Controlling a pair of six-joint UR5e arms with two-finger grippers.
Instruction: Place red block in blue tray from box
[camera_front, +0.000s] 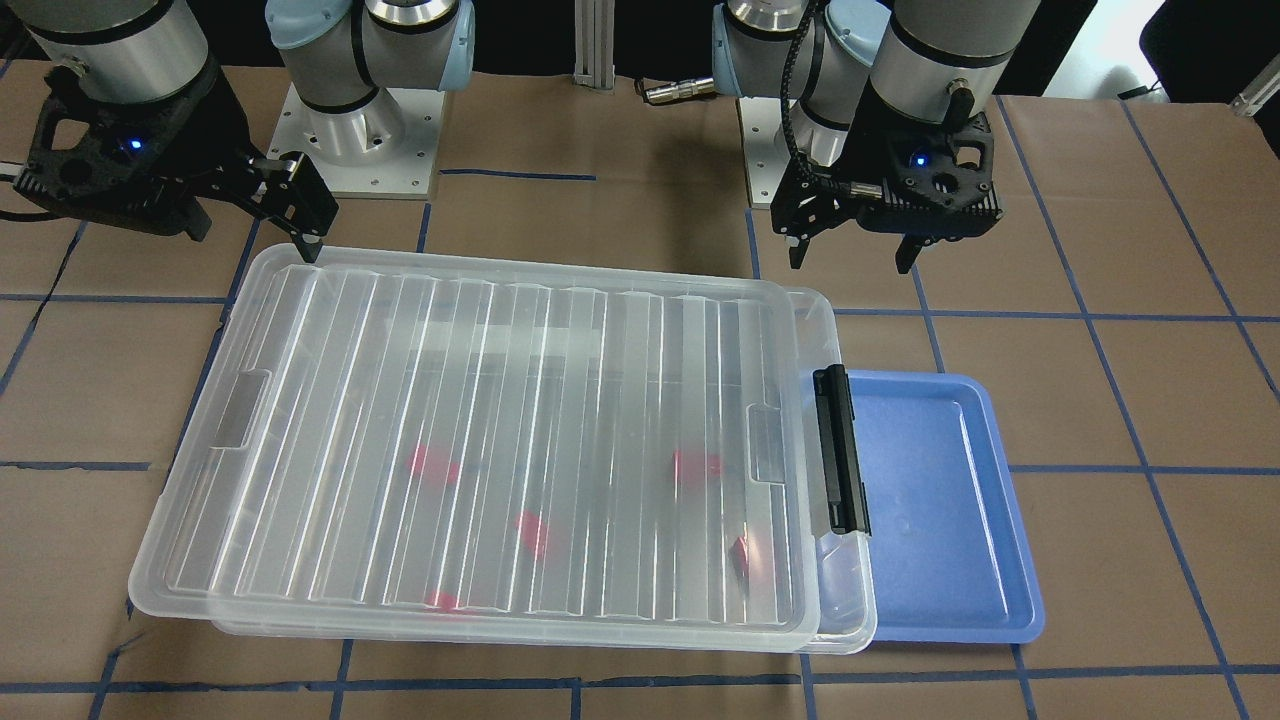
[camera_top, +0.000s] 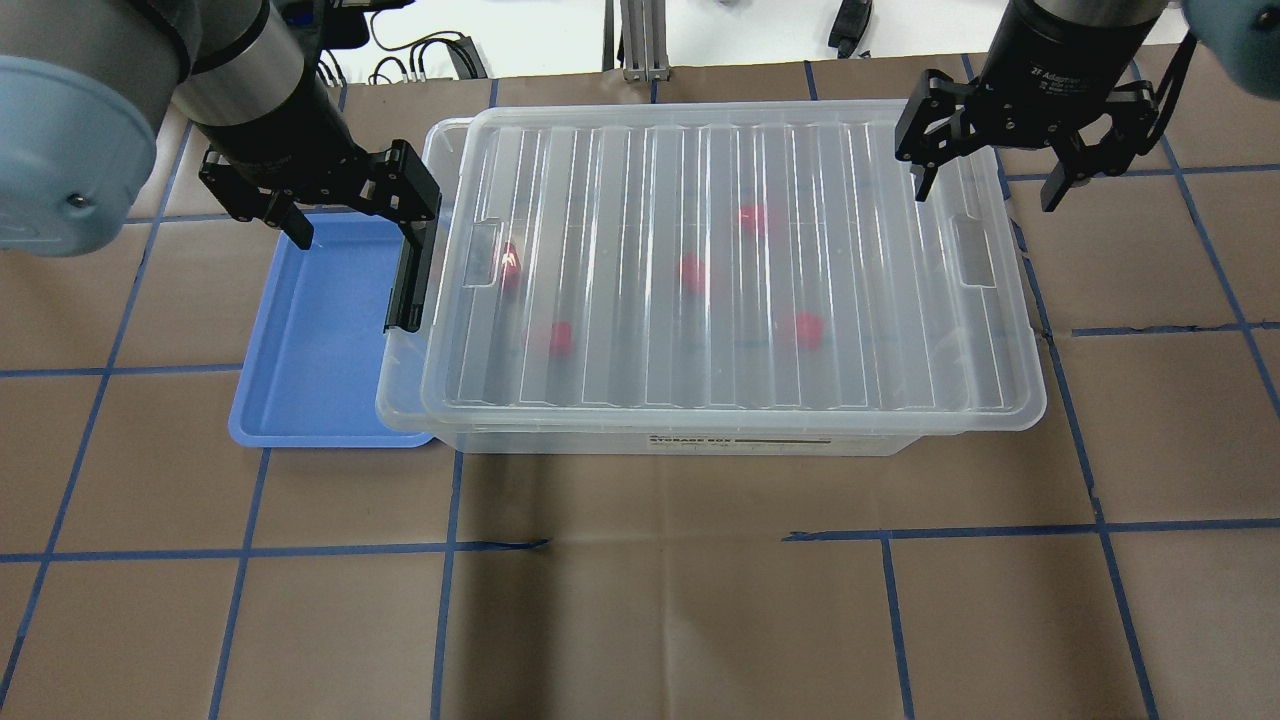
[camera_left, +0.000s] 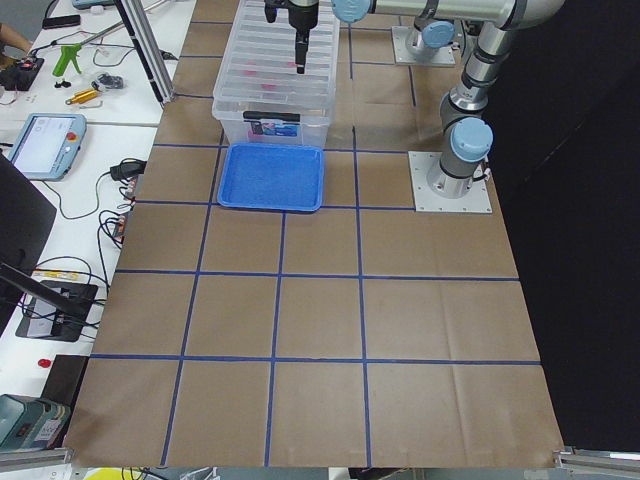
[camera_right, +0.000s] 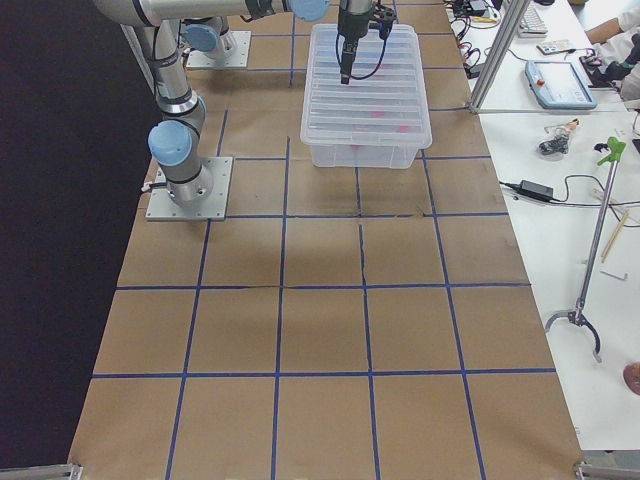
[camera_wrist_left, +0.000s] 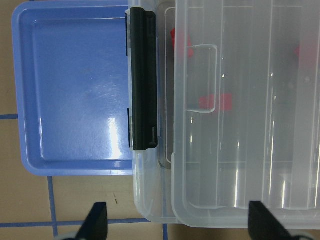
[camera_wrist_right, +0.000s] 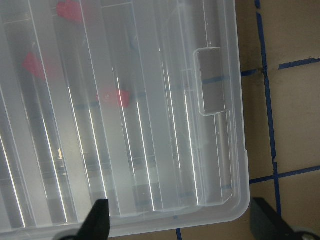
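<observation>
The box (camera_top: 700, 430) is a clear bin whose ribbed lid (camera_top: 720, 180) lies shifted toward the robot's right. This leaves a strip open at the end with the black latch (camera_top: 405, 285). Several red blocks (camera_top: 692, 270) lie inside and show blurred through the lid (camera_front: 697, 465). The blue tray (camera_top: 310, 340) lies empty against the latch end (camera_front: 940, 500). My left gripper (camera_top: 362, 225) is open and empty above the tray's far edge and the latch (camera_wrist_left: 181, 222). My right gripper (camera_top: 986, 195) is open and empty above the lid's right end (camera_wrist_right: 182, 220).
The table is covered in brown paper with blue tape lines (camera_top: 640, 540). The arm base plates (camera_front: 350, 150) stand behind the box. Benches with tools and cables (camera_right: 560, 150) run along the operators' side.
</observation>
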